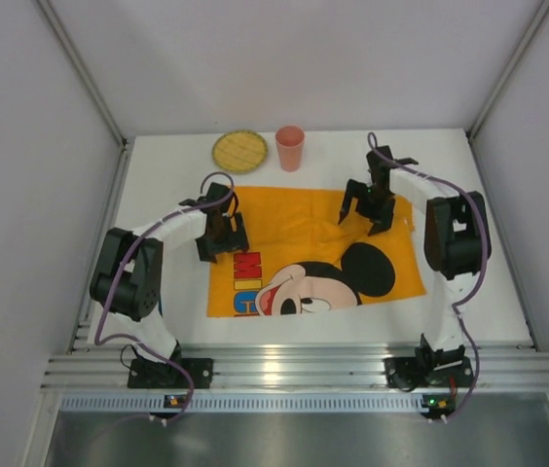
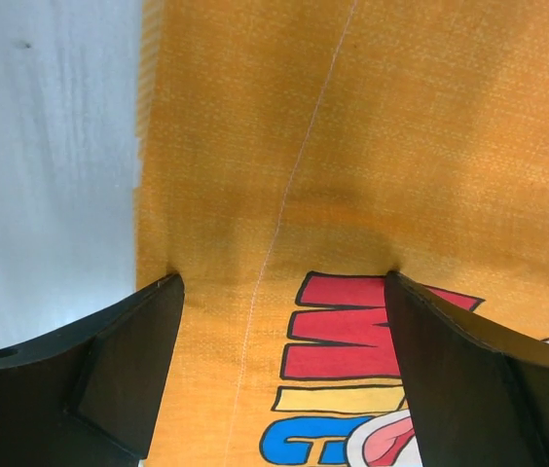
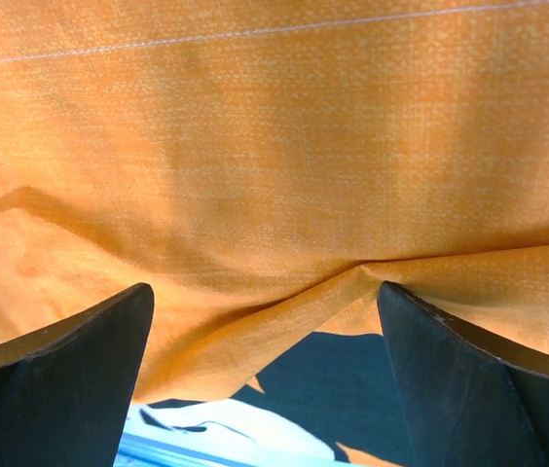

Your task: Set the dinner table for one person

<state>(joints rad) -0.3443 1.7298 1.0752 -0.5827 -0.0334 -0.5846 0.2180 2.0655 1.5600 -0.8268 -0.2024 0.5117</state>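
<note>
1. Worktop (image 1: 158,167): the dinner table, a large plain white matte rectangle. It fills the floor of the enclosure and carries every item listed.
2. Orange cloth placemat with Mickey Mouse print (image 1: 294,219): lies mid-worktop, slightly askew. A raised crease shows in the right wrist view (image 3: 284,292), so it probably wants smoothing before anything is set on it.
3. Left arm (image 1: 124,272): left jaws spread wide, nothing between them, tips low at the placemat's left border (image 2: 206,195). This suits flattening or tugging that edge.
4. Right arm (image 1: 455,233): right jaws likewise spread and unladen, straddling the crease.
5. Round yellow woven mat (image 1: 239,151) and pink plastic cup (image 1: 290,148): upright cup just beside the mat, both at the far edge, off the placemat, apparently awaiting placement.
6. Ribbed aluminium rail (image 1: 294,370): runs along the near edge and bears both arm bases.
7. Plain white panel walls (image 1: 284,58): enclose three sides.
</note>
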